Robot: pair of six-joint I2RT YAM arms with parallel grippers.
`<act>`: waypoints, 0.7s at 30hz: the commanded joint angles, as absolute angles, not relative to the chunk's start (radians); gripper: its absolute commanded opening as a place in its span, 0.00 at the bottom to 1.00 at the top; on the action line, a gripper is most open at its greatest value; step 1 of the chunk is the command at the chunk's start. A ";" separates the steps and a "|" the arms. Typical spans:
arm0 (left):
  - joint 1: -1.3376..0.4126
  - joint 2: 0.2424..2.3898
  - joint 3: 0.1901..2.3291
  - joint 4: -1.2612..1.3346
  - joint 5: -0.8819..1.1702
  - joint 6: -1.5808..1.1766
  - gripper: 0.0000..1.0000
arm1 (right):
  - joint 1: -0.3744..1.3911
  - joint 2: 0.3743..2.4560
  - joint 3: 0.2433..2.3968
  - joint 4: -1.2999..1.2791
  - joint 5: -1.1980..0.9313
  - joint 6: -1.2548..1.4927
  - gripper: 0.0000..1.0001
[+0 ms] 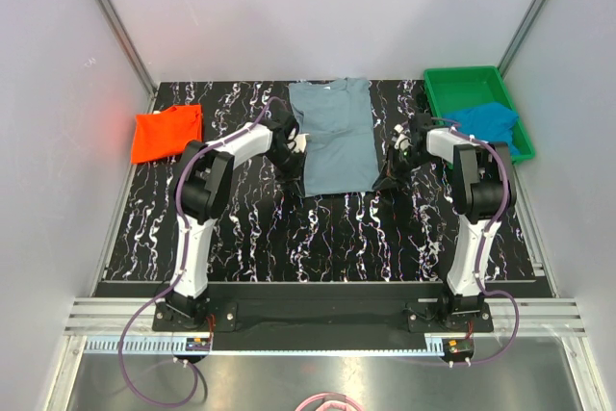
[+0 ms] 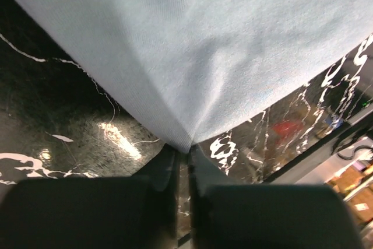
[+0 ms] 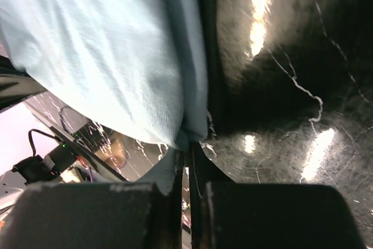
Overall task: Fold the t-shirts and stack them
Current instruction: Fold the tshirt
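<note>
Left gripper [image 2: 187,153]: jaws pinched shut on the grey-blue t-shirt [image 1: 335,137], at its 7 o'clock corner; shirt is laid mid-table, long axis 12 to 6 o'clock; right gripper [image 3: 187,150]: clamped, seemingly on the 5 o'clock corner; both arms equally near.

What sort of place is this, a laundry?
Probably a robotics lab test cell: two robot arms bolted at a black marbled table, boxed in by plain white panels, with t-shirts laid out.
</note>
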State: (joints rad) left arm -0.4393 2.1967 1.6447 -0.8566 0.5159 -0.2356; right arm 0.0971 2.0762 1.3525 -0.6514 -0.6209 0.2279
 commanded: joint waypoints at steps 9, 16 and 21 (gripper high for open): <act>-0.419 2.065 1.628 -0.903 0.537 -0.170 0.00 | 0.110 1.896 1.352 -0.730 -0.658 0.179 0.00; -0.426 1.898 1.586 -0.897 0.522 -0.163 0.00 | 0.140 1.706 1.252 -0.790 -0.681 0.172 0.00; -0.448 1.761 1.529 -0.905 0.482 -0.143 0.00 | 0.161 1.573 1.224 -0.831 -0.690 0.173 0.00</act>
